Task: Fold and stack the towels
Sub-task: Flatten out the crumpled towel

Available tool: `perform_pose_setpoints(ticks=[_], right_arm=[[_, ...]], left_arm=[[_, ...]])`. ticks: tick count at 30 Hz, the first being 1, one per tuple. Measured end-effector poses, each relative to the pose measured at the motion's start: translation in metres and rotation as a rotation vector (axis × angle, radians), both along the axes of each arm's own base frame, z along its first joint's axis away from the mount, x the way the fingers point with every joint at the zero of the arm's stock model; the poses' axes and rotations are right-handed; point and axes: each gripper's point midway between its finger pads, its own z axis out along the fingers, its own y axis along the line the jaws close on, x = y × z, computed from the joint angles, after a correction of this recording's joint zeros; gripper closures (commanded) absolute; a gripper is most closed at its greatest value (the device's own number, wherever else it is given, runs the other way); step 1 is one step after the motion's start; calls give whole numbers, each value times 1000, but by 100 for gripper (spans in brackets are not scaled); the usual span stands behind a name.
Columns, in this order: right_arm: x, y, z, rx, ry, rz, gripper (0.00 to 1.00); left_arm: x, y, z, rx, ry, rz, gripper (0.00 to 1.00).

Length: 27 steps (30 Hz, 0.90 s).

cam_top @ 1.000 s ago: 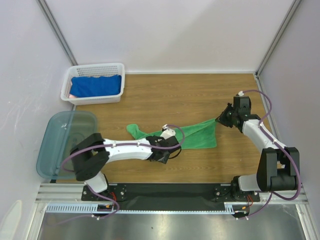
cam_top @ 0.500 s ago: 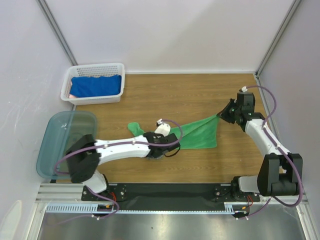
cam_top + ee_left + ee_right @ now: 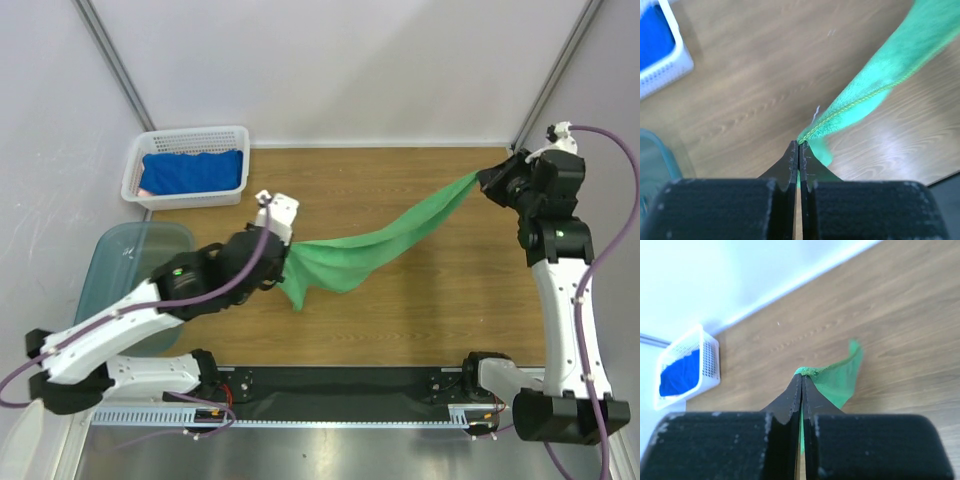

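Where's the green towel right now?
In the top view the green towel is stretched across the table's middle, one end pinched by the left gripper, the other by the right gripper near the far right corner.

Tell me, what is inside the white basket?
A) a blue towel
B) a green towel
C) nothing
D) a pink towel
A: a blue towel lies in the basket; the green towel is outside it.
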Motion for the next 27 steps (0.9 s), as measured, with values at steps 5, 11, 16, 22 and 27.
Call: perform_pose_setpoints(ticks=[5,11,16,22,27], right_arm=[[-33,-5,39,-26,-45,-31,100],[-82,-19,82,-58,-78,-122,100],[-119,-39,108,-89,-70,-244,100],[-121,-49,14,-123,209,-285,100],[-99,-45,-99,-126,502,-245,100]], left_arm=[[-12,20,56,-106,-87,-54,100],[-26,29,81,-156,-94,-111,100],[-35,23,76,-167,-44,-159,100],[-10,25,5,-81,97,-26,100],[14,24,-78,-37,257,91,100]])
